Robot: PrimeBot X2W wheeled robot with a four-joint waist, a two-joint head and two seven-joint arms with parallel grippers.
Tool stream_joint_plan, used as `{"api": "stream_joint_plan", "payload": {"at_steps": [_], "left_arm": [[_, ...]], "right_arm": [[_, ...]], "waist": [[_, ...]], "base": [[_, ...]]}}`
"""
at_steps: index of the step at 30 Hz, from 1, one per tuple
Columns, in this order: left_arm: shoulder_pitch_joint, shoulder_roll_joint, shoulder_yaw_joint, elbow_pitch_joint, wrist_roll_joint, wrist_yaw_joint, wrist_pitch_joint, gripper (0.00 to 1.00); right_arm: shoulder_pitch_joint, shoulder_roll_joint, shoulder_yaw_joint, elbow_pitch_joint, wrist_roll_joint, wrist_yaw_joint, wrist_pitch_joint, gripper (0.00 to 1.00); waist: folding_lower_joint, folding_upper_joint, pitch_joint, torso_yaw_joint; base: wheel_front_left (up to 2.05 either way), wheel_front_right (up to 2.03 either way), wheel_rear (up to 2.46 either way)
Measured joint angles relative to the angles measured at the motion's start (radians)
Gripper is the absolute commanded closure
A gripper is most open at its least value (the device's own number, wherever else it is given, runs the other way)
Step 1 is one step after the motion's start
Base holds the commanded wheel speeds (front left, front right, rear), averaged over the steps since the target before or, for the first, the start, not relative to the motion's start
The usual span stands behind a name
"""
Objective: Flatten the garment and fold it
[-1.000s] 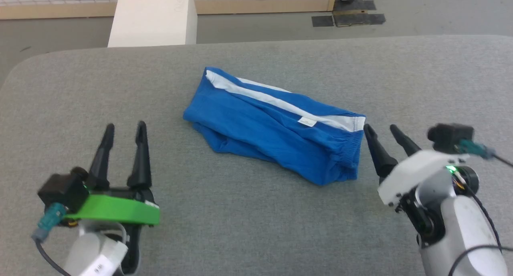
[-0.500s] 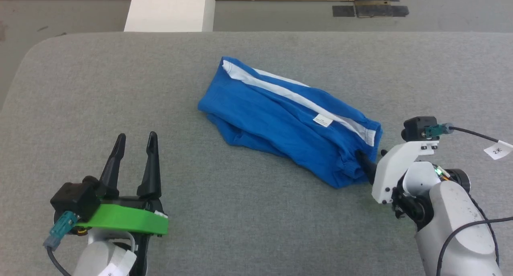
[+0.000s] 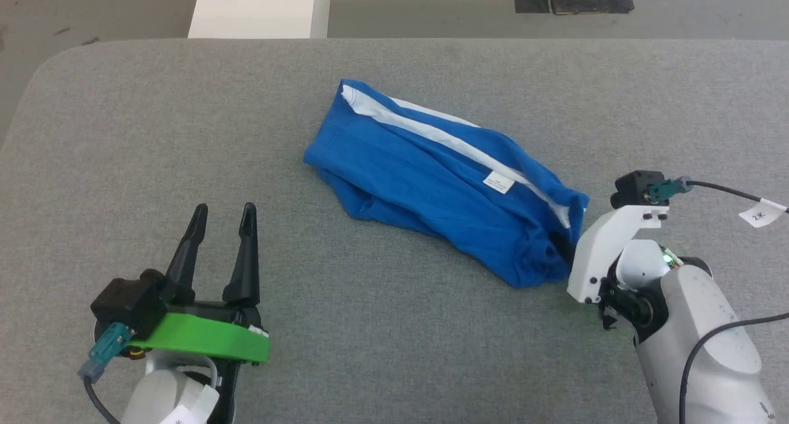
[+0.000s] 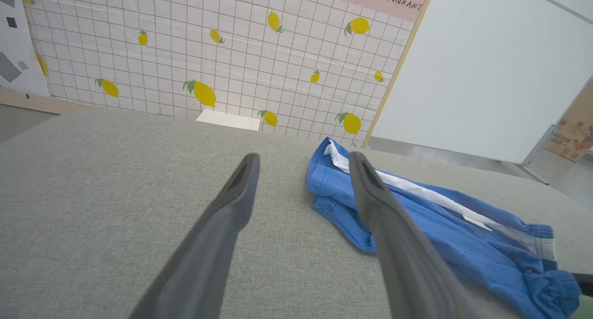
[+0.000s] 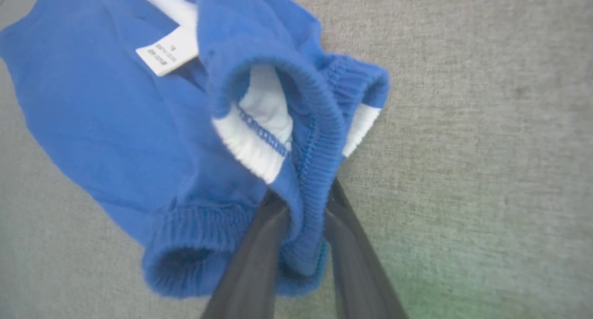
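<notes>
The garment [image 3: 431, 177], bright blue shorts with a white side stripe and a small white tag, lies bunched in a long roll across the middle of the grey padded table [image 3: 154, 134]. Its gathered waistband end points toward my right gripper [image 5: 303, 198], whose two dark fingers pinch a fold of the elastic waistband [image 5: 315, 138] between them. In the head view the right gripper [image 3: 568, 254] sits at the roll's near right end, its fingertips hidden by cloth. My left gripper [image 3: 223, 211] is open and empty at the near left, well short of the garment [image 4: 440, 217].
A white block [image 3: 259, 8] stands on the floor beyond the table's far edge. Dark patches [image 3: 573, 2] mark the floor at the far right. A lemon-patterned wall [image 4: 208, 54] shows in the left wrist view. Bare grey padding surrounds the shorts on every side.
The head camera has tilted down. My right gripper moved in from beside the waistband end and closed on the elastic fold. The left gripper stays open.
</notes>
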Motion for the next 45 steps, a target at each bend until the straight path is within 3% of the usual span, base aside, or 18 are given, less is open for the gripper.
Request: {"api": "stream_joint_plan", "payload": {"at_steps": [8,13,20,29,37,45], "left_arm": [[0.0,0.0,0.002,0.004,-0.007,0.0,0.0,0.0],[0.0,0.0,0.006,0.007,-0.007,0.0,0.0,0.0],[0.0,-0.007,0.008,-0.002,-0.004,0.0,0.0,0.0],[-0.01,-0.02,-0.021,-0.002,-0.004,0.0,0.0,0.0],[-0.021,-0.019,-0.025,0.002,-0.004,0.0,0.0,0.0],[-0.02,-0.02,-0.026,0.015,-0.004,0.0,0.0,0.0]], "right_arm": [[-0.036,0.009,-0.039,0.04,-0.046,0.001,-0.005,1.0],[-0.051,0.021,-0.135,-0.013,-0.251,0.001,0.044,1.0],[-0.058,0.009,-0.264,-0.18,-0.507,0.001,0.169,1.0],[-0.064,-0.119,-0.36,-0.261,-0.649,0.001,0.216,1.0],[-0.125,-0.136,-0.346,-0.259,-0.653,0.001,0.289,1.0],[-0.137,-0.086,-0.142,-0.381,-0.497,0.001,0.487,1.0]], "waist": [[0.0,0.0,0.005,0.007],[0.0,0.0,0.001,0.01],[0.0,0.0,-0.001,0.027],[0.0,0.0,0.012,0.07],[0.0001,0.0,0.031,0.099],[0.0001,0.0,0.006,0.108]], "base": [[0.0,0.0,0.0],[0.0,0.0,0.0],[0.0,0.0,0.0],[0.0,0.0,0.0],[0.0,0.0,0.0],[0.0,0.0,0.0]]}}
